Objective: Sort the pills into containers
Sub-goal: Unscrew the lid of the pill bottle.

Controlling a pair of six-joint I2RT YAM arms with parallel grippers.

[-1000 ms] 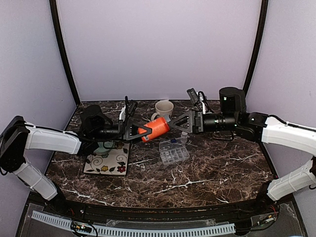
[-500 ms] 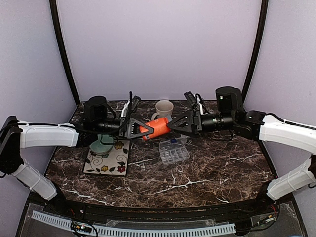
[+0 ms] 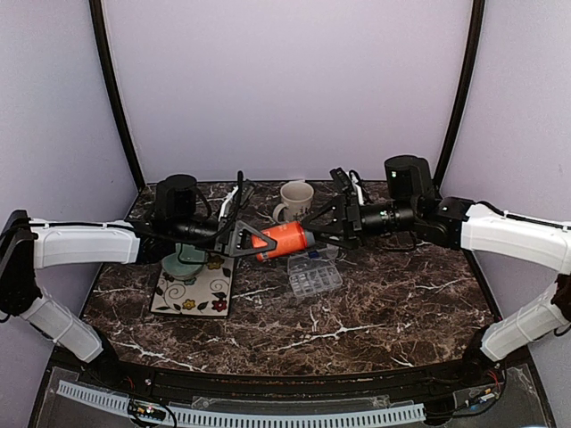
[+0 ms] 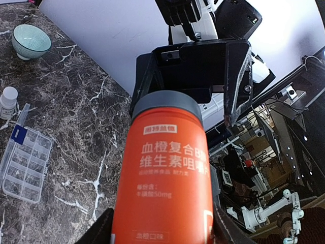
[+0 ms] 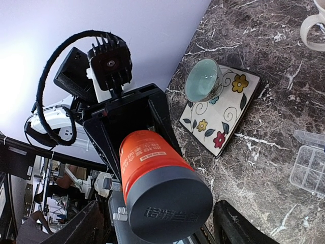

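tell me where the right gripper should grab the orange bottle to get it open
Probably the grey cap, approached end-on along the bottle's axis. The left gripper holds the orange bottle roughly level by its body, cap facing the right gripper, whose open fingers flank the round cap.

Whether the organiser box [image 3: 314,275] holds pills is too small to tell; the orange bottle [image 4: 167,178] is cut off below.

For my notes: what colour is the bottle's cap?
The cap is dark grey; right wrist view.
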